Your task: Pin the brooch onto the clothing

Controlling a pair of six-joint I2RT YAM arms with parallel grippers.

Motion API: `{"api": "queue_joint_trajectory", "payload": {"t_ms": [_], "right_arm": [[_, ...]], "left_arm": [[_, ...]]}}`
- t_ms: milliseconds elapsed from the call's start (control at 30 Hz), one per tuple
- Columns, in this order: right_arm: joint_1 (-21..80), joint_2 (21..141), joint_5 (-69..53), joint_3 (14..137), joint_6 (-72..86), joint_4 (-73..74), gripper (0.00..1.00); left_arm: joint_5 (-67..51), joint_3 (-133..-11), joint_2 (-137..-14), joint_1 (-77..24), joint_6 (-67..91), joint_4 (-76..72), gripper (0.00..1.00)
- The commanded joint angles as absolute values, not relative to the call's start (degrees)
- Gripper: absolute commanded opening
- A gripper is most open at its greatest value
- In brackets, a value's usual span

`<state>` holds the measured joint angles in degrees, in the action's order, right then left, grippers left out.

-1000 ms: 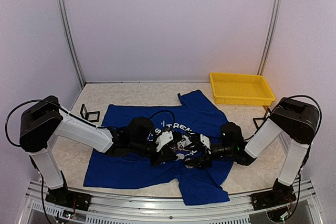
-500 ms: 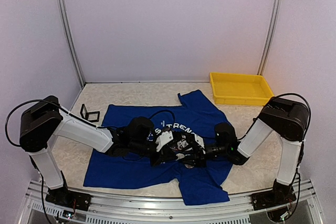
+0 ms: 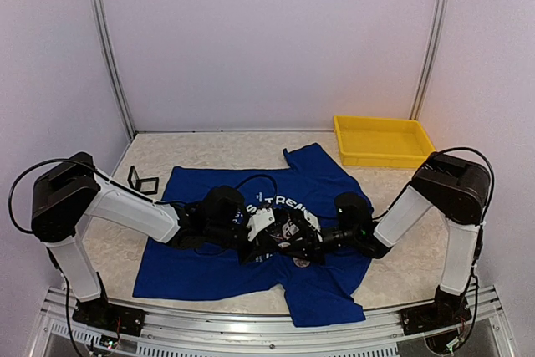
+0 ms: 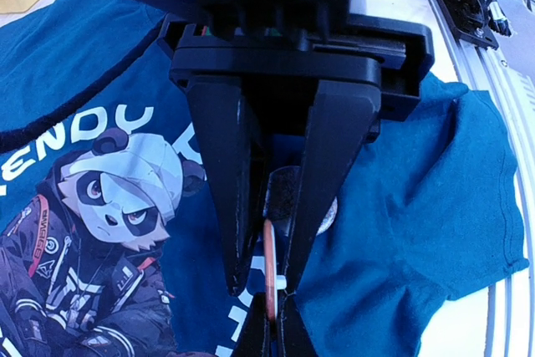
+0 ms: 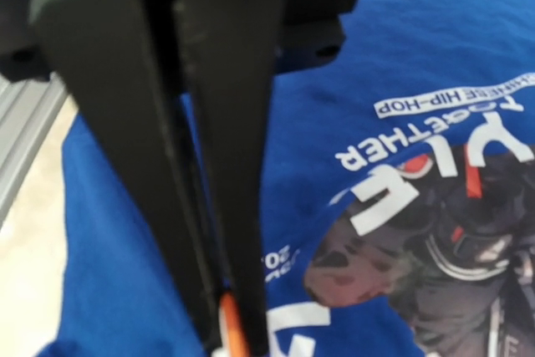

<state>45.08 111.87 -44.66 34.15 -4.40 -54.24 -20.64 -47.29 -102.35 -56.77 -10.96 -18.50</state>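
Left wrist view: round orange-rimmed brooch (image 4: pixel 268 258) between two grippers.
Left gripper (image 4: pixel 272 336) pinches it above the royal-blue printed T-shirt (image 4: pixel 401 181); right gripper (image 4: pixel 267 288) has its fingers close on both sides, contact unclear. It should clamp the rim squarely.

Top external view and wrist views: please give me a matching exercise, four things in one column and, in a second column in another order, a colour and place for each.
Things:
1. T-shirt
2. tray
3. brooch
4. small stand

Colour and place:
a. yellow, far right corner
b. black, left of the shirt
c. blue, spread out
d. orange edge, gripped by the left gripper

Pairs: 1-c; 2-a; 3-d; 4-b
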Motion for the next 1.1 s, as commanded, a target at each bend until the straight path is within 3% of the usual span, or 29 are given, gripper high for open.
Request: {"api": "queue_joint_trajectory", "payload": {"t_ms": [0, 200, 533, 700, 867, 967, 1067], "right_arm": [[43.29, 112.81, -42.4, 35.35, -0.25, -54.24, 0.15], [41.52, 113.96, -44.26, 34.98, 8.12, -59.59, 0.09], [40.01, 113.41, -42.75, 36.17, 9.51, -55.06, 0.06], [39.86, 111.58, -43.97, 33.64, 6.83, -56.74, 0.18], [39.82, 107.22, -47.62, 30.84, 3.38, -56.53, 0.39], [39.72, 103.56, -47.18, 29.05, 1.48, -55.37, 0.44], [39.66, 99.89, -43.22, 28.22, -0.24, -51.33, 0.46]], "left_arm": [[-23.07, -46.68, -100.03, -58.26, -12.13, -19.51, 0.0], [-23.08, -46.91, -100.28, -58.35, -12.34, -19.14, 0.0], [-22.55, -46.8, -100.42, -58.5, -12.47, -19.07, 0.0], [-18.73, -46.71, -100.87, -58.53, -12.72, -18.52, 0.0], [-13.32, -46.82, -101.4, -59.0, -14.38, -17.53, 0.0], [-8.61, -47.3, -102.18, -60.29, -15.81, -16.03, 0.0], [-4.7, -47.47, -102.05, -61.93, -17.34, -14.77, 0.12]]}}
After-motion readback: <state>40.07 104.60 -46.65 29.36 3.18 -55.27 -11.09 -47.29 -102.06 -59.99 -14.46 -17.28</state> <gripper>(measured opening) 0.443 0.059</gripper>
